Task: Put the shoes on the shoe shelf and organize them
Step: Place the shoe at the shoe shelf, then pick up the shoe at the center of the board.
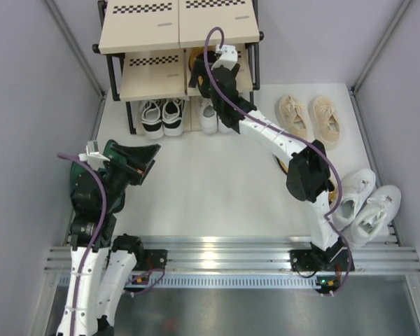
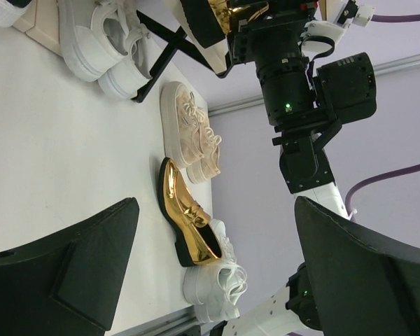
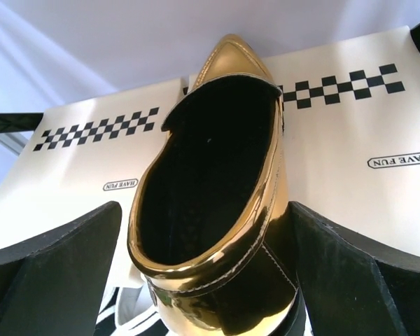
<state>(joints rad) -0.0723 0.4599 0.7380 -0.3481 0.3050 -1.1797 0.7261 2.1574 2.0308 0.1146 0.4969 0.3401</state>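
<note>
Right claw (image 3: 205,206) at the shoe shelf (image 3: 336,140): you see its dark wedge fingers spread either side of the heel of a mirror-bright gold loafer (image 3: 210,105). The loafer lies toe-inward on the middle tier, just right of the seam of two beige boards, and a sliver of board shows past one finger, so read the claw as released (contact at the other finger is hidden). The second gold loafer (image 2: 189,227), equally glossy, lies toward the worktop's right edge between the beige sneakers (image 2: 192,133) and the chunky white sneakers (image 2: 213,287), though your top view hides it under the right arm; the left claw (image 2: 217,203) hangs wide and empty.
</note>
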